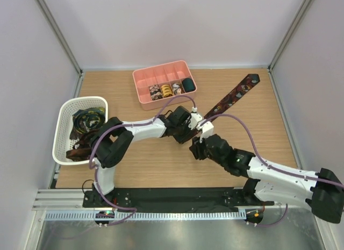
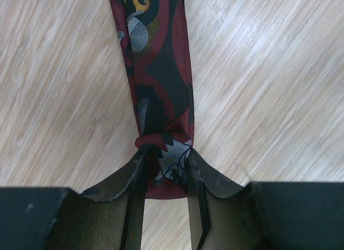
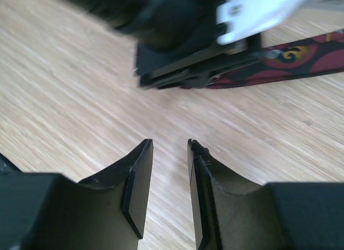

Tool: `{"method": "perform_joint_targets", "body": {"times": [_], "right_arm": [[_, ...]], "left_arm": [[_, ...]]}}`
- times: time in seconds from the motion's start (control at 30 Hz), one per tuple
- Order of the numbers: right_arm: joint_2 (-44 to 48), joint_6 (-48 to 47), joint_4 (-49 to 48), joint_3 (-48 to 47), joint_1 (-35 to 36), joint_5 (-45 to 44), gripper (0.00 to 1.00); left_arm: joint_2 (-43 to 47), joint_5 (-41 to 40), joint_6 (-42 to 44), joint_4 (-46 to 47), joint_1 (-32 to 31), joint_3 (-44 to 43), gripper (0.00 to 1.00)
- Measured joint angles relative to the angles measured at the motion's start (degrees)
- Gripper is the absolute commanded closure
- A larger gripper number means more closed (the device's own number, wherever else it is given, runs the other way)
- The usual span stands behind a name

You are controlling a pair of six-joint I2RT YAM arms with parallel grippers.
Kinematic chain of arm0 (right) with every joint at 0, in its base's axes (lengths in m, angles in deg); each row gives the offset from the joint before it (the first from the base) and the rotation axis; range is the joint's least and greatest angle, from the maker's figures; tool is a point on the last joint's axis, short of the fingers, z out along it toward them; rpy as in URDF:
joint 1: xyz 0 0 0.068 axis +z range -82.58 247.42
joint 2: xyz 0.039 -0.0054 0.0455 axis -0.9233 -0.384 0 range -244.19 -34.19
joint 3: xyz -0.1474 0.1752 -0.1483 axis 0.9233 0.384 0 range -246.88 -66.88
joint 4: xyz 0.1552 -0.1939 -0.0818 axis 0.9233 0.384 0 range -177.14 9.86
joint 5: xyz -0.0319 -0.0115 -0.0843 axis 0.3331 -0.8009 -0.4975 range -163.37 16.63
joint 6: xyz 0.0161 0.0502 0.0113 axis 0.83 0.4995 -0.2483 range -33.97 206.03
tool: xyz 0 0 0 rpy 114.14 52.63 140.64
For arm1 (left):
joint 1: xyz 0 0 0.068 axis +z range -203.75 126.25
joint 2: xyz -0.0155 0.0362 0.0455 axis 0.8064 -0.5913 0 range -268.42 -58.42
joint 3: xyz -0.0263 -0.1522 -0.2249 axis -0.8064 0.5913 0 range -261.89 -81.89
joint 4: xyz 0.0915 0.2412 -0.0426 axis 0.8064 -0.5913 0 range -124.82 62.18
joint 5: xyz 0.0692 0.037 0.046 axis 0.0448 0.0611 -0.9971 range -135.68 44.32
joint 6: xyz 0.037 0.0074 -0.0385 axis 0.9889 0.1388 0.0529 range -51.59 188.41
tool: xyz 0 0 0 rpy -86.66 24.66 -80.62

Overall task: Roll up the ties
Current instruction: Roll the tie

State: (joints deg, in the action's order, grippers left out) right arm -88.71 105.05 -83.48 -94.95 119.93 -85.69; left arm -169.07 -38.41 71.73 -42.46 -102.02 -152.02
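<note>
Left claw (image 2: 166, 165) is pinching the tie (image 2: 158, 72) at its near end, jaws narrowed onto a small fold of cloth low in the wrist frame. Right claw (image 3: 169, 148) is hovering just beside it, jaws slightly apart and holding nothing, with bare table (image 3: 64, 72) showing in the gap. From that grip the tie is stretching flat toward the upper right of the overhead frame. Rolling is, I judge, only beginning, with a first turn forming. Next, the pinched fold is needing turning onto the strip, the free claw steadying the coil.
</note>
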Motion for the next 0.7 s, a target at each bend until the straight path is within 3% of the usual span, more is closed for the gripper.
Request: {"method": "perform_joint_targets", "body": {"times": [0.17,0.3,0.63,0.7], "right_arm": [[-3.2,-4.9,0.3,-0.4,14.0,-9.4,0.61],[-13.8,-10.3,2.1,-5.7,22.7,-15.0,0.61],[-48.1,-18.3,15.0,-33.9,25.9,-27.1,0.56],[-52.8,-19.0,18.0,-38.1,25.7,-29.3,0.51]], "left_arm": [[-1.6,-0.2,-0.4,-2.1,0.0,-2.7,0.68],[-2.0,-0.2,-1.0,-3.3,0.0,-3.7,0.68],[-2.1,-0.1,-1.4,-4.3,0.0,-4.2,0.68],[-2.1,-0.1,-1.5,-4.9,0.0,-4.4,0.68]]}}
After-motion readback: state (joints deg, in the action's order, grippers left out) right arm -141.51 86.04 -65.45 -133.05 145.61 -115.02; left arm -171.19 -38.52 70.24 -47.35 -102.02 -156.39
